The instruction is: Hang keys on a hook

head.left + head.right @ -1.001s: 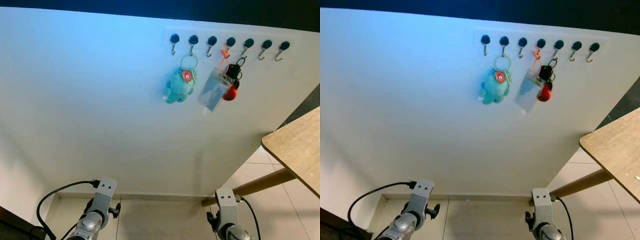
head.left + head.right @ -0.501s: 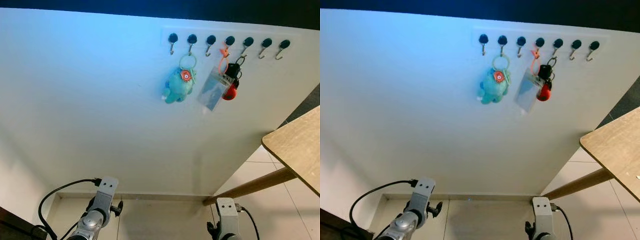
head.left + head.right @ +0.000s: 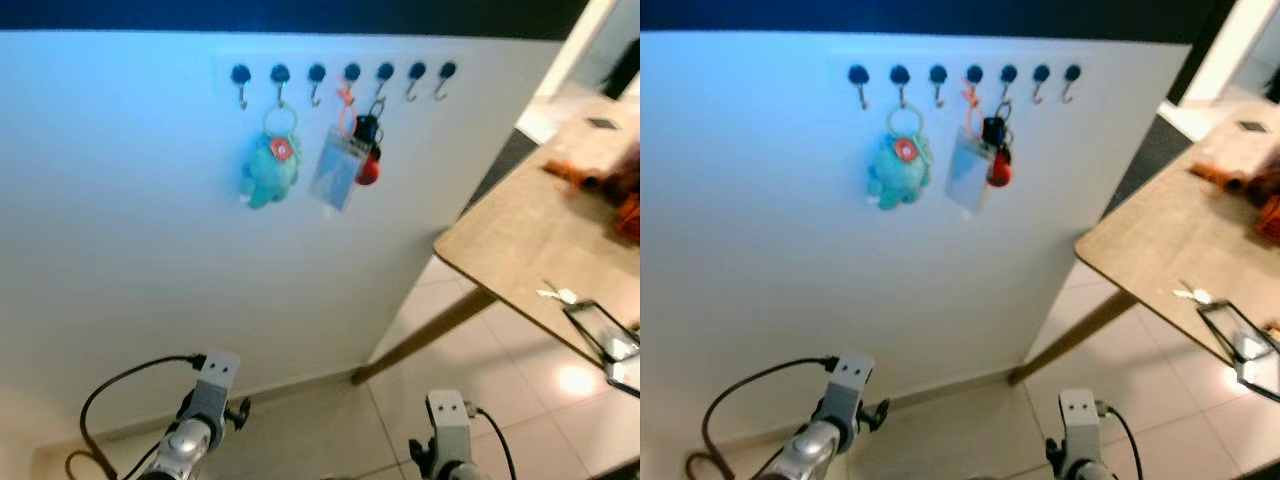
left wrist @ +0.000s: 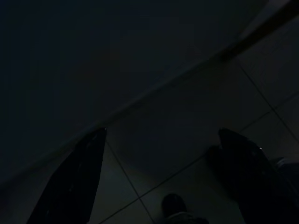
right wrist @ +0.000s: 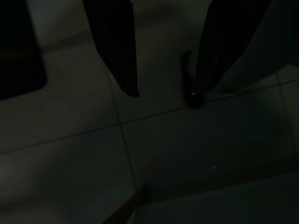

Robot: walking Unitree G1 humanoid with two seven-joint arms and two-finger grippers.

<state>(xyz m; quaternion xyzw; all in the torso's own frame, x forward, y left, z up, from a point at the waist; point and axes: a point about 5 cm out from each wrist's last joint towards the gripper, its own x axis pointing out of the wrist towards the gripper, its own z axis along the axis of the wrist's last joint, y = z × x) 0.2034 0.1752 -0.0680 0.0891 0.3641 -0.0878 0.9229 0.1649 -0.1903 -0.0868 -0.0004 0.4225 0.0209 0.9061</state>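
On white wall point(image 3: 150, 200): row of seven hooks point(image 3: 316, 73); teal plush point(image 3: 270, 168) on second, badge point(image 3: 336, 180) on fourth, keys point(image 3: 368, 135) with red fob on fifth, touching badge. Wooden tabletop point(image 3: 520, 240) to right, small key point(image 3: 556, 294) and clear pouch with black edges on it, well apart from hooks. Both arms hang low over tile floor point(image 5: 187, 149). Left wrist view, very dark: left tool point(image 4: 161, 182) spread wide, holding nothing. Right wrist view: right tool point(image 5: 163, 95) parted, holding nothing.
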